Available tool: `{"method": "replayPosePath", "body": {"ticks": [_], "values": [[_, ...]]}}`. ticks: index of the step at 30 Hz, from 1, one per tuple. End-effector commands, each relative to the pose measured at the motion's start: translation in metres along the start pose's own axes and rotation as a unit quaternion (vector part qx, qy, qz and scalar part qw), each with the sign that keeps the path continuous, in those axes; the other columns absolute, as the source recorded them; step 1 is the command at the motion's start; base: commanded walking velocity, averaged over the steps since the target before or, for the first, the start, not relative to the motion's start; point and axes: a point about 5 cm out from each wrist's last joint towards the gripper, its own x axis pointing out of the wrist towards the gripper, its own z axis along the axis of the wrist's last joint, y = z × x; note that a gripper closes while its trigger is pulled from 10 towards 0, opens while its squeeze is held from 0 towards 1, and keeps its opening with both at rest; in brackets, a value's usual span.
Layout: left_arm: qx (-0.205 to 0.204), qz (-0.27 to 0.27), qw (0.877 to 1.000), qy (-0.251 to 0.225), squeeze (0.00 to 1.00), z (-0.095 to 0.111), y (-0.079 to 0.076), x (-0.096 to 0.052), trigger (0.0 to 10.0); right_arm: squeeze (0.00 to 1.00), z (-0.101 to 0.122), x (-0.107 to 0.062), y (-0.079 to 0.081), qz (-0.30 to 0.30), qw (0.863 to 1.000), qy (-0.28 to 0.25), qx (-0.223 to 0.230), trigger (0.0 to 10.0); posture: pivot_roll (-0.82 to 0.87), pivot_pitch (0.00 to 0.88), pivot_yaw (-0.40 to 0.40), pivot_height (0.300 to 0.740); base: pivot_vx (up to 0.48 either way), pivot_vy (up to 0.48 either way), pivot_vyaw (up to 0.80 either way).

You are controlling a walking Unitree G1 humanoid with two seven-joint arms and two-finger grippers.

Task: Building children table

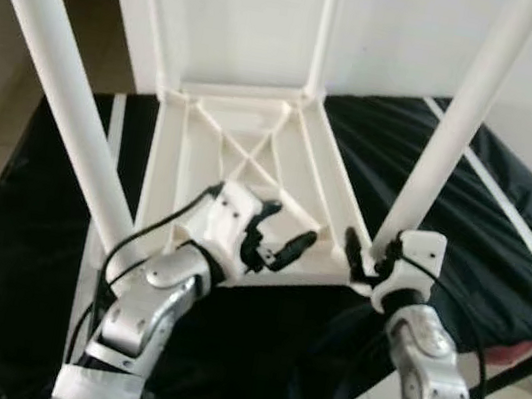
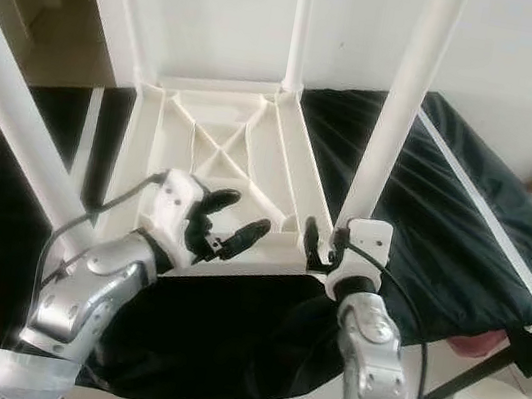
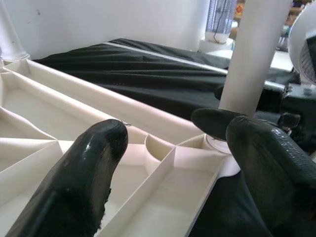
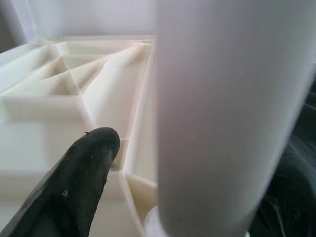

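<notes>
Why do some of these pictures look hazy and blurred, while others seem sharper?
In the right wrist view the white table leg sits so near the lens it is a soft blur; in the left wrist view the black fingers are soft while the ribbed tabletop is crisper; the eye views look washed out by bright light.

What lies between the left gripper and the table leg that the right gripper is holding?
Only ribbed underside of the tabletop: the left gripper hovers over it, open, and the leg stands at its near corner. The left wrist view shows this.

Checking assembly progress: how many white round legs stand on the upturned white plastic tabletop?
4: near-left leg, near-right leg at the right gripper, far-right leg, far-left leg, all at corners of the tabletop.
</notes>
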Motion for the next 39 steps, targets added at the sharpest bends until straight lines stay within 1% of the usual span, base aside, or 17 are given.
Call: {"method": "replayPosePath", "body": {"ticks": [1, 2, 4, 6, 8, 15, 20, 21, 23, 24, 29, 30, 33, 34, 37, 38, 39], "values": [[0.005, 0.010, 1.000, 0.007, 0.00, -0.002, -0.001, -0.001, 10.0, 0.00, -0.001, -0.001, 0.001, 0.008, 1.000, -0.004, 0.005, 10.0, -0.03, 0.000, 0.011, 0.740, 0.000, 0.000, 0.00], [0.016, -0.006, 1.000, 0.023, 0.00, -0.004, -0.008, 0.000, 10.0, 0.00, 0.004, 0.000, -0.013, 0.063, 0.997, -0.010, -0.035, 10.0, -0.03, 0.000, 0.020, 0.740, 0.000, 0.000, 0.00], [0.013, -0.017, 0.999, 0.024, 0.00, -0.004, -0.011, 0.001, 10.0, 0.00, 0.008, 0.006, -0.019, 0.096, 0.994, -0.011, -0.052, 10.0, -0.03, 0.000, 0.028, 0.740, 0.000, 0.000, 0.00], [0.015, -0.022, 0.999, 0.021, 0.00, -0.003, -0.012, 0.001, 10.0, 0.00, 0.009, 0.010, -0.019, 0.117, 0.991, -0.010, -0.062, 10.0, -0.03, 0.000, 0.029, 0.740, 0.000, 0.000, 0.00], [0.022, -0.051, 0.998, 0.023, 0.00, -0.004, -0.019, 0.002, 10.0, 0.00, 0.011, 0.023, -0.009, 0.195, 0.976, -0.003, -0.094, 10.0, -0.03, 0.000, 0.033, 0.740, 0.000, 0.000, 0.00], [0.036, -0.053, 0.998, 0.019, 0.00, -0.002, -0.022, 0.004, 10.0, 0.00, 0.011, 0.035, -0.002, 0.238, 0.967, 0.009, -0.094, 10.0, 0.00, 0.000, 0.017, 0.740, 0.000, 0.000, 0.00], [0.052, -0.034, 0.998, 0.023, 0.00, -0.002, -0.021, 0.001, 10.0, 0.00, 0.004, 0.038, -0.010, 0.258, 0.960, 0.023, -0.108, 9.6, 0.02, 0.000, -0.005, 0.740, 0.000, 0.000, 0.00], [0.054, -0.022, 0.998, 0.022, 0.00, -0.002, -0.019, 0.001, 10.0, 0.00, -0.003, 0.036, -0.016, 0.264, 0.957, 0.037, -0.113, 5.5, 0.03, 0.000, -0.011, 0.740, 0.000, 0.000, 0.00], [0.055, -0.018, 0.998, 0.021, 0.00, -0.002, -0.018, 0.000, 10.0, 0.00, -0.005, 0.035, -0.018, 0.267, 0.956, 0.041, -0.114, 5.5, 0.03, 0.000, -0.011, 0.740, 0.000, 0.000, 0.00], [0.056, -0.016, 0.998, 0.020, 0.00, -0.002, -0.019, 0.001, 10.0, 0.00, -0.010, 0.032, -0.020, 0.270, 0.954, 0.053, -0.118, 1.5, 0.03, 0.000, -0.016, 0.740, 0.000, 0.000, 0.00], [0.057, -0.014, 0.998, 0.019, 0.00, -0.002, -0.019, 0.000, 10.0, 0.00, -0.018, 0.027, -0.023, 0.275, 0.951, 0.070, -0.125, 1.5, 0.02, 0.000, -0.017, 0.740, 0.000, 0.000, 0.00], [0.057, -0.015, 0.998, 0.018, 0.00, -0.002, -0.019, 0.001, 10.0, 0.00, -0.020, 0.027, -0.024, 0.274, 0.951, 0.070, -0.126, 0.0, 0.02, 0.000, -0.017, 0.740, 0.000, 0.000, 0.00], [0.061, -0.012, 0.998, 0.018, 0.00, -0.002, -0.019, 0.001, 10.0, 0.00, -0.022, 0.026, -0.026, 0.269, 0.952, 0.069, -0.126, 0.0, 0.02, 0.000, -0.012, 0.740, 0.000, 0.000, 0.00], [0.068, -0.009, 0.998, 0.017, 0.00, -0.002, -0.017, 0.002, 10.0, 0.00, -0.022, 0.022, -0.023, 0.238, 0.964, 0.065, -0.098, 0.0, 0.01, 0.000, -0.007, 0.740, 0.000, 0.000, 0.00], [0.069, -0.010, 0.997, 0.017, 0.00, -0.002, -0.017, 0.002, 10.0, 0.00, -0.022, 0.020, -0.020, 0.220, 0.971, 0.060, -0.071, 0.0, 0.01, 0.000, -0.007, 0.740, 0.000, 0.000, 0.00], [0.082, -0.007, 0.996, 0.022, 0.00, -0.003, -0.016, 0.002, 10.0, 0.00, -0.024, 0.019, -0.016, 0.200, 0.976, 0.061, -0.069, 0.8, 0.00, 0.000, -0.003, 0.740, 0.000, 0.000, 0.00], [0.089, -0.004, 0.996, 0.026, 0.00, -0.005, -0.015, 0.002, 10.0, 0.00, -0.026, 0.017, -0.012, 0.183, 0.979, 0.064, -0.068, 4.7, 0.00, 0.000, -0.003, 0.740, 0.000, 0.000, 0.00]]}}
